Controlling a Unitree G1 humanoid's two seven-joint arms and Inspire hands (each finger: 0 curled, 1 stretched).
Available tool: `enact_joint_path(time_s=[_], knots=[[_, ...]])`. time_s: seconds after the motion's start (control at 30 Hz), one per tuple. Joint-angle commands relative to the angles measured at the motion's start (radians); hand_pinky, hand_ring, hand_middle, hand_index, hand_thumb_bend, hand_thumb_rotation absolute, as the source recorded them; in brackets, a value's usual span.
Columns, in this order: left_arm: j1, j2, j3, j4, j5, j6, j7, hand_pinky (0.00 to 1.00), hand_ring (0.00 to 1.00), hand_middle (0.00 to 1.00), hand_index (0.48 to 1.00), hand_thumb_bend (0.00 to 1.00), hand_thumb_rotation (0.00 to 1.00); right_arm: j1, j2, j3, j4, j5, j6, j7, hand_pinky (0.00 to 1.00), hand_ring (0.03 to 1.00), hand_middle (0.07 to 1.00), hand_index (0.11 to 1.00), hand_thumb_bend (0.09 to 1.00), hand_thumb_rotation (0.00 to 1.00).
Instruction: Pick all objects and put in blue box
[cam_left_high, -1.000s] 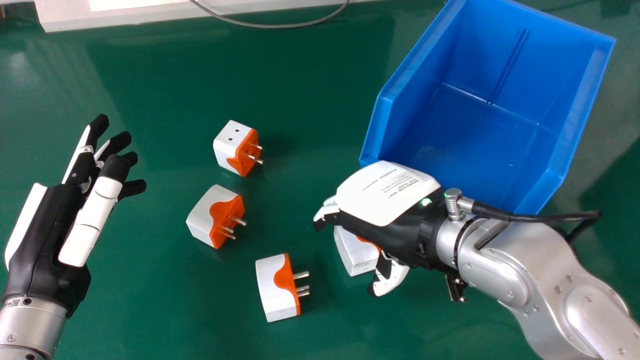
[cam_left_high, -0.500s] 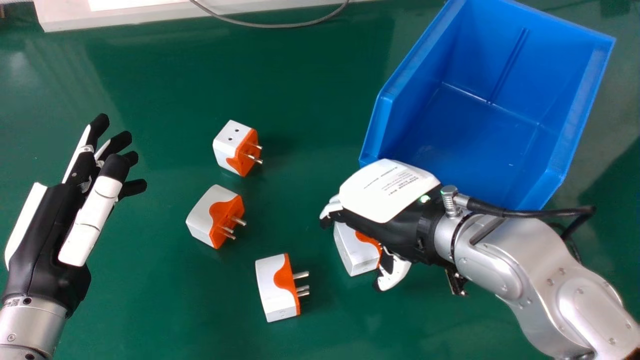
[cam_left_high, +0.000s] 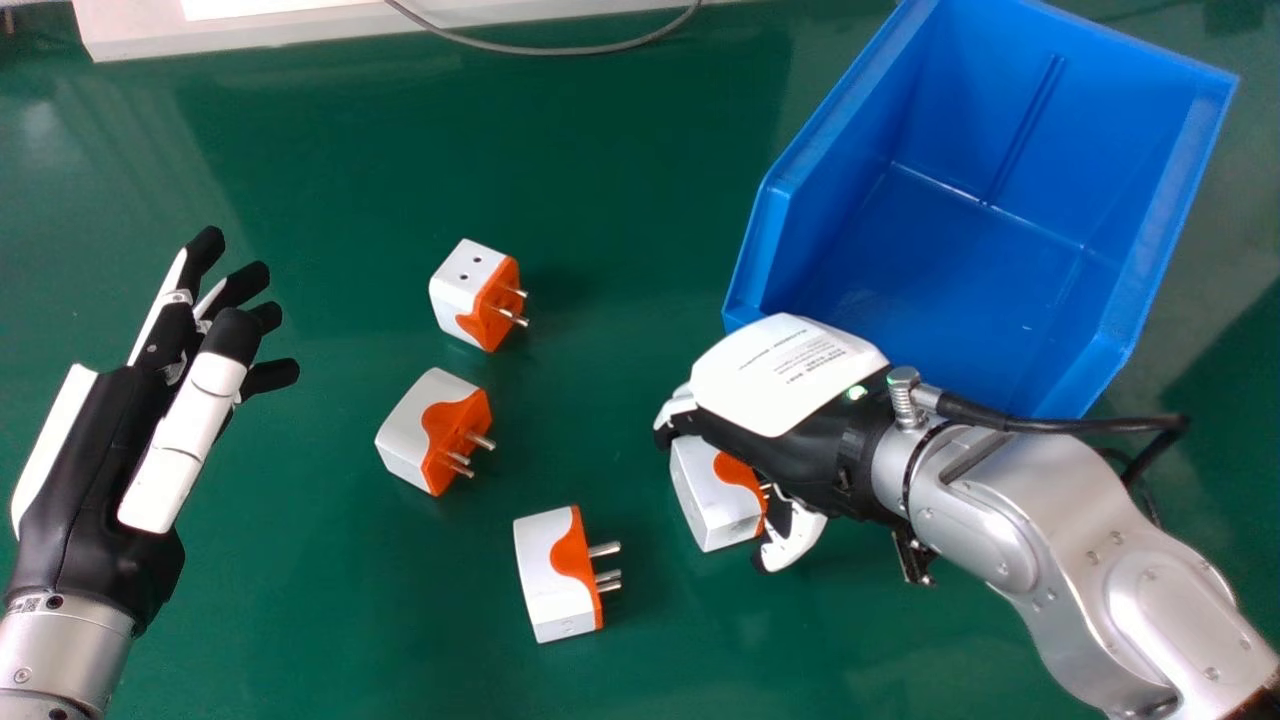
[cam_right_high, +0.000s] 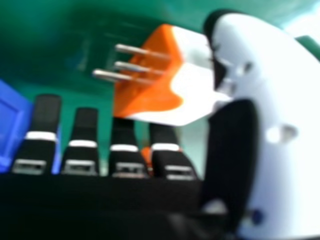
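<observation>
Currently, right hand (cam_left_high: 785, 385): in picking step, released yet around plug adapter (cam_left_high: 705, 495).
Blue box (cam_left_high: 1060, 120): comes after firm pinch and lift.
Left hand (cam_left_high: 85, 470): released, idle.

lab or workshop (can't tell which) | green tabletop (cam_left_high: 330, 620) | blue box (cam_left_high: 850, 180) | grey cable (cam_left_high: 560, 51)
</observation>
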Motion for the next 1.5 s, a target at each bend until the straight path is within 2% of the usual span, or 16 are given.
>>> enact_joint_path(time_s=[0.0,0.13,0.4,0.53,0.67,0.7,0.87,0.9,0.93,1.0,1.03,1.07,1.1,1.17,1.2,1.47], knots=[[0.002,0.008,0.01,-0.024,-0.013,-0.003,0.001,0.81,0.91,0.94,0.983,0.8,0.85,-0.007,0.006,-0.006,-0.019,-0.011,0.017,-0.019,0.71,0.846,0.867,0.798,0.458,0.01],[0.0,0.01,0.01,-0.021,-0.011,-0.003,0.001,0.81,0.91,0.94,0.983,0.8,0.85,-0.003,0.008,0.0,-0.014,-0.003,0.018,-0.028,0.72,0.849,0.868,0.799,0.458,0.01],[0.003,0.008,0.006,-0.049,-0.006,0.016,0.007,0.81,0.91,0.94,0.984,0.8,0.85,-0.008,0.002,0.017,0.033,0.002,-0.008,-0.066,0.72,0.846,0.865,0.791,0.427,0.0],[-0.006,0.009,0.007,-0.032,-0.006,0.013,0.004,0.81,0.91,0.94,0.984,0.8,0.85,-0.012,0.001,0.032,0.056,-0.005,-0.021,-0.091,0.71,0.834,0.857,0.78,0.421,0.0],[-0.009,0.007,0.004,-0.036,-0.004,0.015,0.005,0.81,0.91,0.94,0.984,0.79,0.85,-0.013,-0.001,0.042,0.073,-0.007,-0.039,-0.123,0.68,0.813,0.837,0.759,0.45,0.0],[-0.009,0.006,0.003,-0.035,-0.002,0.015,0.007,0.81,0.91,0.94,0.985,0.79,0.85,-0.012,-0.002,0.042,0.075,-0.006,-0.043,-0.131,0.66,0.799,0.823,0.746,0.463,0.0],[-0.007,0.004,-0.001,-0.037,0.029,0.005,0.032,0.8,0.9,0.93,0.976,0.77,0.85,-0.007,0.0,0.045,0.105,-0.006,-0.066,-0.21,0.62,0.755,0.773,0.702,0.508,0.0],[-0.006,0.004,-0.001,-0.039,0.034,0.004,0.036,0.8,0.9,0.93,0.976,0.77,0.85,-0.004,0.001,0.044,0.11,-0.004,-0.072,-0.232,0.62,0.755,0.773,0.702,0.508,0.0],[-0.005,0.004,-0.002,-0.042,0.041,0.005,0.041,0.8,0.9,0.92,0.968,0.76,0.85,-0.001,0.002,0.041,0.117,0.0,-0.08,-0.259,0.59,0.721,0.736,0.66,0.508,0.02],[-0.006,0.005,-0.002,-0.044,0.049,0.005,0.047,0.8,0.9,0.92,0.968,0.76,0.85,0.004,0.002,0.037,0.129,0.007,-0.098,-0.312,0.59,0.721,0.736,0.66,0.508,0.02],[-0.006,0.005,-0.003,-0.044,0.052,0.004,0.049,0.8,0.89,0.92,0.96,0.75,0.85,0.005,0.002,0.036,0.134,0.01,-0.106,-0.334,0.53,0.647,0.684,0.64,0.507,0.02],[-0.006,0.005,-0.003,-0.045,0.054,0.005,0.051,0.8,0.89,0.92,0.96,0.75,0.85,0.007,0.001,0.035,0.139,0.012,-0.116,-0.361,0.53,0.647,0.684,0.64,0.507,0.02],[-0.005,0.004,-0.004,-0.05,0.057,0.006,0.053,0.79,0.89,0.91,0.954,0.75,0.85,0.009,0.0,0.033,0.146,0.016,-0.131,-0.397,0.45,0.582,0.634,0.617,0.506,0.01],[-0.002,0.003,-0.006,-0.057,0.058,0.007,0.055,0.79,0.89,0.91,0.954,0.75,0.85,0.009,-0.004,0.032,0.166,0.015,-0.165,-0.47,0.45,0.582,0.634,0.617,0.506,0.01],[-0.001,0.004,-0.007,-0.061,0.058,0.007,0.056,0.79,0.88,0.91,0.949,0.75,0.85,0.008,-0.006,0.033,0.174,0.014,-0.177,-0.494,0.39,0.53,0.596,0.599,0.506,0.01],[0.0,0.013,-0.01,-0.062,0.061,0.007,0.055,0.78,0.88,0.9,0.94,0.74,0.85,-0.002,-0.015,0.042,0.208,-0.011,-0.232,-0.616,0.37,0.471,0.562,0.534,0.504,0.01]])
